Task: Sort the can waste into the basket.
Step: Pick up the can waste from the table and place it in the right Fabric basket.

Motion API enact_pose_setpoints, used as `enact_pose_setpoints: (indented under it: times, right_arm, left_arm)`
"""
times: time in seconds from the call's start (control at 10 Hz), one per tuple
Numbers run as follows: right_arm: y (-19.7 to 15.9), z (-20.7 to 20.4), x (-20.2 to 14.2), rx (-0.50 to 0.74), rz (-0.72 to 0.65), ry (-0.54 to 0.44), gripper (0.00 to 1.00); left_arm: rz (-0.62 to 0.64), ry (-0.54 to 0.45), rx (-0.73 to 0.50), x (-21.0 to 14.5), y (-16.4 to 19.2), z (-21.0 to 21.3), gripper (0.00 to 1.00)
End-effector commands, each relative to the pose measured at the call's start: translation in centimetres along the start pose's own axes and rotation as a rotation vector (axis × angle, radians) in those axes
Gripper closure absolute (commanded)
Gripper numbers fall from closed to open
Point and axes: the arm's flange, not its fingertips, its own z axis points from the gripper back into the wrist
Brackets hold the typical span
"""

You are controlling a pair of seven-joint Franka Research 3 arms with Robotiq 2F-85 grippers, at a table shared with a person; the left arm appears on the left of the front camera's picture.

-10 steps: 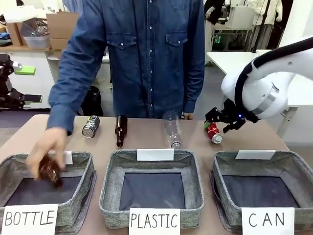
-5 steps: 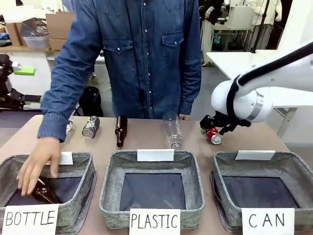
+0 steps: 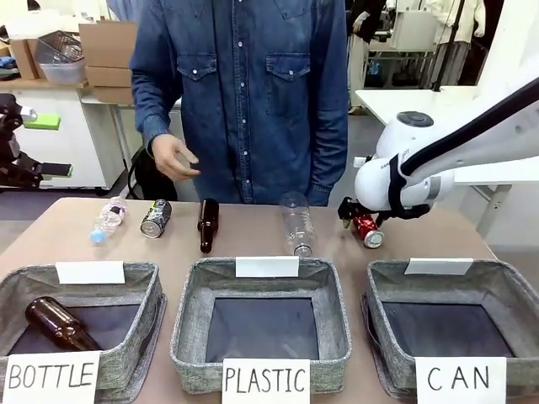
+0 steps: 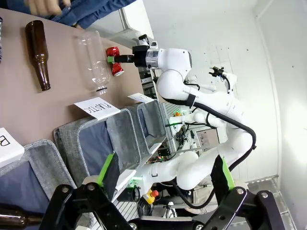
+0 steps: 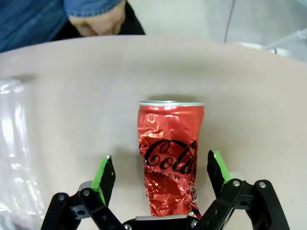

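The crushed red can [image 5: 170,158] lies on the table at the far right, and my right gripper [image 5: 162,170] stands open astride its lower end, a green pad on either side. In the front view that gripper [image 3: 357,220] sits low over the red can [image 3: 369,230]. The dark can [image 3: 156,217] lies at the far left of the table. The grey basket [image 3: 505,290] with the "CAN" sign stands at the near right, nothing in it. My left gripper [image 4: 165,170] hangs open with nothing between its fingers, off to the left, looking across at the red can [image 4: 114,67].
On the table lie a brown bottle [image 3: 207,224], a clear plastic bottle [image 3: 296,223] and a small plastic bottle [image 3: 108,219]. The "BOTTLE" basket [image 3: 143,282] holds a brown bottle [image 3: 57,323]; the "PLASTIC" basket [image 3: 189,290] stands in the middle. The person's hand [image 3: 173,156] is raised behind the table.
The person put a brown bottle into the "BOTTLE" basket, let go and pulled the hand back. My right gripper came down and slightly left until it straddled the red can.
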Motion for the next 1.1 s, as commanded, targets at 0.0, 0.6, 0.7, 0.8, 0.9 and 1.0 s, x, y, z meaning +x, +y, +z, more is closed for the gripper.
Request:
enact_pose_setpoints:
  times: [0.0, 0.6, 0.7, 0.8, 0.9, 1.0]
  right_arm:
    - [1.1, 0.0, 0.4, -0.043, -0.024, 0.0, 0.0]
    - [0.6, -0.8, 0.2, -0.103, -0.037, 0.028, 0.61]
    - [0.4, -1.1, 0.2, -0.098, -0.035, 0.047, 1.0]
    - [0.1, -1.3, 0.1, -0.107, -0.04, 0.053, 1.0]
    - [0.0, -1.3, 0.1, -0.108, -0.044, 0.056, 1.0]
    - [0.0, -1.3, 0.1, -0.103, -0.047, 0.059, 1.0]
  left_arm:
    - [-0.015, -0.007, -0.017, 0.1, -0.2, -0.1, 0.0]
    - [-0.015, -0.007, -0.017, 0.1, -0.2, -0.1, 0.0]
    - [-0.015, -0.007, -0.017, 0.1, -0.2, -0.1, 0.0]
    - [-0.015, -0.007, -0.017, 0.1, -0.2, -0.1, 0.0]
    - [-0.015, -0.007, -0.017, 0.1, -0.2, -0.1, 0.0]
    - [-0.015, -0.007, -0.017, 0.1, -0.2, -0.1, 0.0]
